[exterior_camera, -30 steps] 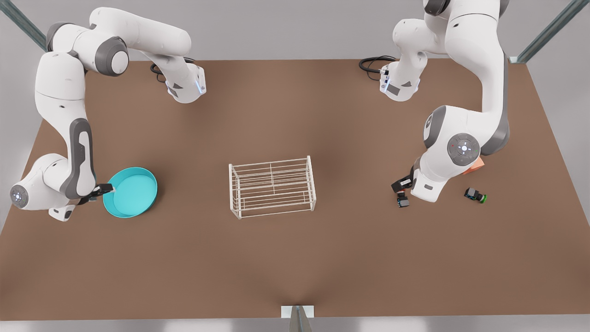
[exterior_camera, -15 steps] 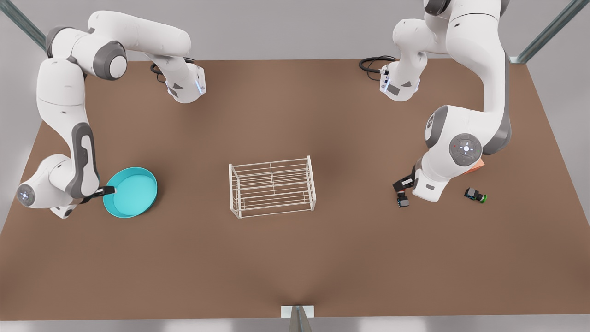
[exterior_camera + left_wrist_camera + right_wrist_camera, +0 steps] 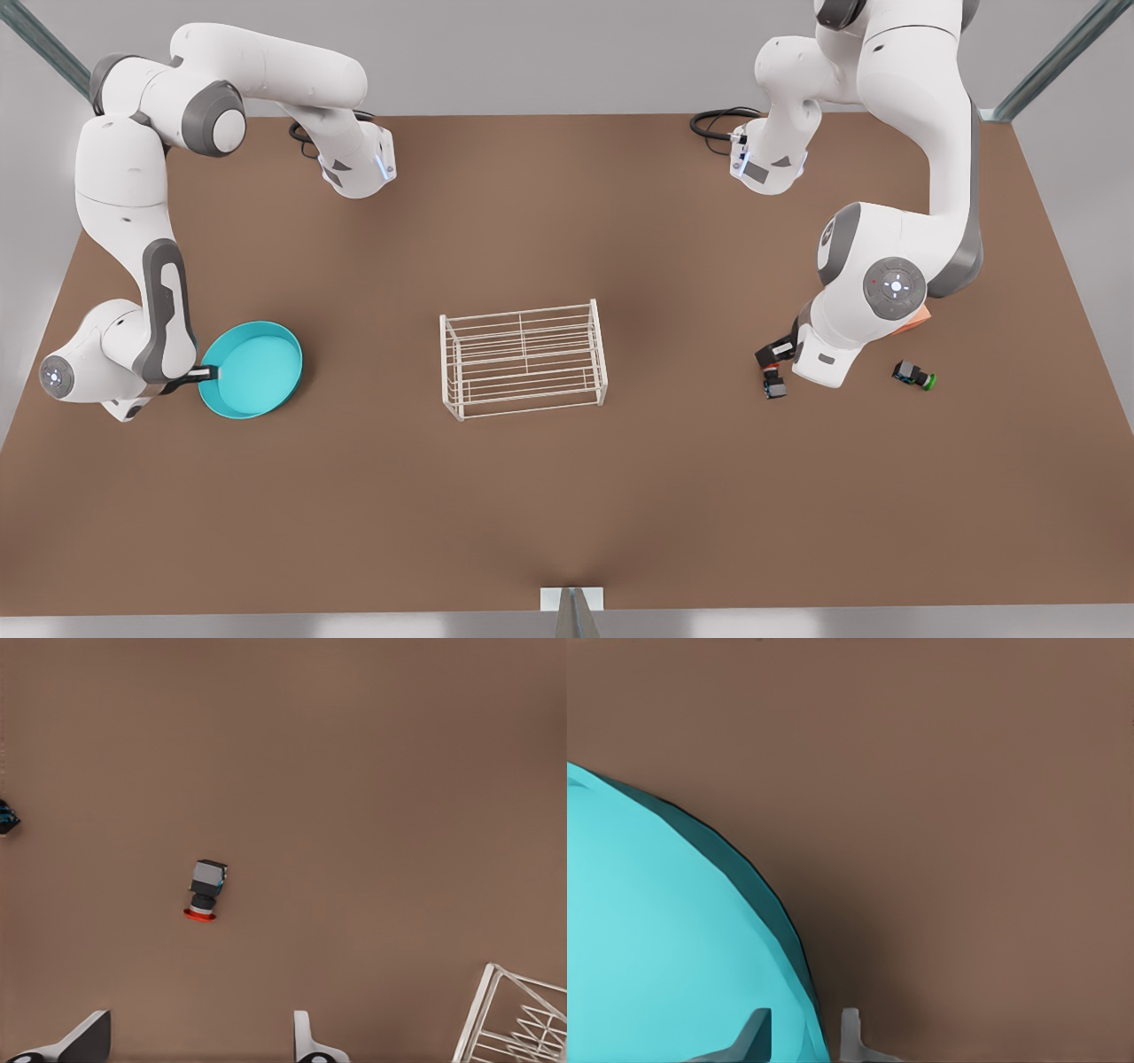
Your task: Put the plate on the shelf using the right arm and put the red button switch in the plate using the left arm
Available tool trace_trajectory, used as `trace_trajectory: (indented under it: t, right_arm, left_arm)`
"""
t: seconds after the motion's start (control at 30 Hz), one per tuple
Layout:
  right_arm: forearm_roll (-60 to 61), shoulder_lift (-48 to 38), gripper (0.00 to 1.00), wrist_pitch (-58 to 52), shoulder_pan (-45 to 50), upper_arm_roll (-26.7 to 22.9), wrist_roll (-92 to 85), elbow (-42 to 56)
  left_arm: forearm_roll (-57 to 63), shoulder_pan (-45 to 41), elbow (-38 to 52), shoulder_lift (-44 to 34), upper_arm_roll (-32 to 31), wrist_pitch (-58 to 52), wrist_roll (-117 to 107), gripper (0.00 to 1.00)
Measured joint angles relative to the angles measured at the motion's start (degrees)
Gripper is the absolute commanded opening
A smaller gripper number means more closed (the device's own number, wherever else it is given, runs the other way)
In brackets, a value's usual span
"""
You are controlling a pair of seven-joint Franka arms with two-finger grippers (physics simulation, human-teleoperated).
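On the matte brown worktop [image 3: 567,496], the glossy round turquoise plate [image 3: 252,368] lies flat, its low rim between the right hand's [image 3: 804,1028] narrowly parted fingers. The left hand [image 3: 199,1036] hovers wide open over the blocky red button switch [image 3: 205,889], which lies on its side, cap toward the hand. The white wire shelf [image 3: 523,359] stands midway.

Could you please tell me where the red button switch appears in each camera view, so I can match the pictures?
Front view: the red button switch lies on the table under the left gripper.
Left wrist view: it lies ahead of the open fingers.
Right wrist view: not in it.
Shared landmark: the shelf.
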Motion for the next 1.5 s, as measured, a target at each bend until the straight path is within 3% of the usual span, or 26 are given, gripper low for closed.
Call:
trace_trajectory:
  t: [0.1, 0.23, 0.33, 0.43, 0.67, 1.03, 1.5]
  right_arm:
    - [0.1, 0.0, 0.29, -0.2, 0.0, 0.1, 0.5, 0.0]
    - [0.3, -0.5, 0.22, -0.9, 0.0, 0.2, 1.0, 0.0]
    - [0.4, -1.7, 0.19, -2.2, 0.0, 0.3, 1.2, 0.2]
    - [0.5, -2.9, 0.18, -3.7, 0.0, 0.8, 1.3, 0.3]
    - [0.5, -6.3, 0.17, -7.4, -0.1, 2.7, 1.5, 1.6]
    - [9.5, -8.3, 0.17, -21.4, 0.0, 8.9, 1.7, 9.6]
    - [12.7, -8.6, 0.17, -30.2, 9.7, 17.7, 5.1, 20.3]
  left_arm:
    - [0.0, 0.0, 0.0, 0.0, 0.0, 0.0, 0.1, 1.0]
    - [0.4, 0.0, 0.0, 0.2, 0.1, 0.1, 0.6, 1.0]
    - [1.5, 6.4, -2.2, 1.0, 0.2, 1.6, 5.5, 1.0]
    - [-0.5, 11.2, -12.0, 1.3, 0.3, 8.6, 10.4, 1.0]
    - [-1.8, 7.8, -24.2, 3.1, -0.3, 24.1, 16.6, 1.0]
    - [-1.2, 5.8, -25.0, 11.3, -0.2, 38.6, 22.4, 1.0]
    - [1.8, 5.8, -24.9, 14.8, 0.8, 45.2, 25.8, 1.0]
